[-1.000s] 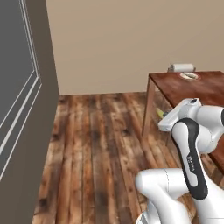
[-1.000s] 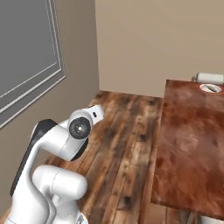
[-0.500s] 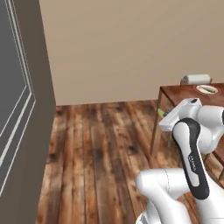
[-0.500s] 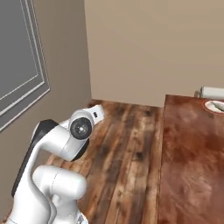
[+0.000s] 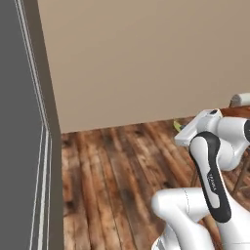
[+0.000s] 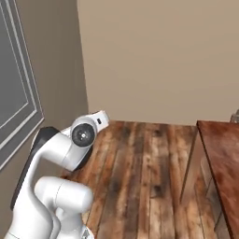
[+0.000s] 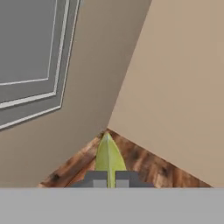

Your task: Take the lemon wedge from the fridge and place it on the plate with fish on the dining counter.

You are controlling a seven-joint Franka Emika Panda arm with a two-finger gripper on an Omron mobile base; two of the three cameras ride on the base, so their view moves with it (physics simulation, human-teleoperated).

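The lemon wedge (image 7: 108,158) is a thin yellow-green sliver pinched between my gripper's (image 7: 107,179) two dark finger tips, so the gripper is shut on it. From the left base view the wedge (image 5: 177,126) pokes out at the front of the white hand, held in the air above the wooden floor. A corner of the glossy reddish-brown dining counter (image 6: 220,148) shows at the right edge of the right base view, well to the right of the arm. The plate with fish and the fridge are out of view.
A tall grey panelled surface (image 5: 19,146) fills the left side, also seen as a grey panel (image 6: 16,93) from the right. A plain beige wall (image 5: 146,58) stands ahead. Brown plank floor (image 6: 140,158) lies open between the arm and the counter leg (image 6: 190,163).
Both base views have swung, so the camera moved: the counter slid towards the right edge and the grey panel and wall drew closer. The gripper stays shut on the wedge.
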